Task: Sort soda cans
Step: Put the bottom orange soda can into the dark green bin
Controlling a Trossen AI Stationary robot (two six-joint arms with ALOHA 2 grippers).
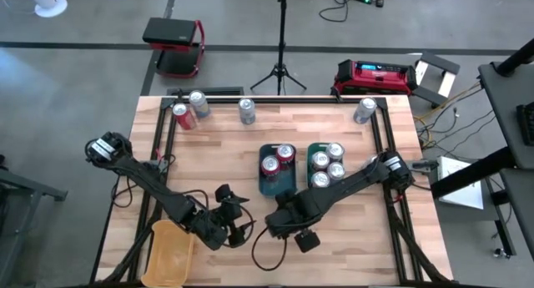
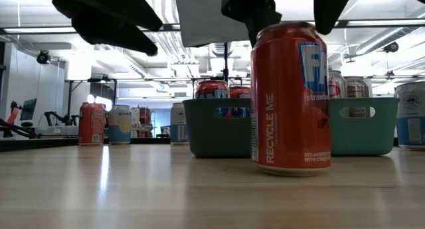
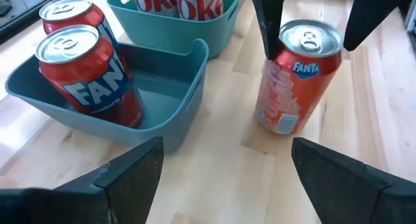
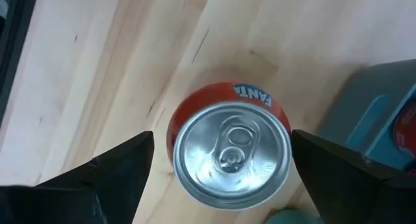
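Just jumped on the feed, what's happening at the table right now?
The robot is sorting soda cans into bins. The right gripper hangs open directly over an upright red Fanta can on the bare wood, fingers either side of it and not closed on it. The left gripper is open too, close by and facing that can. The dark teal bin already holds two red Fanta cans, the green bin four silver ones. Four more cans stand along the far edge.

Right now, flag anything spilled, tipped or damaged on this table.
Nothing stands out. The red Fanta can stands upright under the open right gripper, apart from the dark teal bin; the cans at the table's far edge are upright too.
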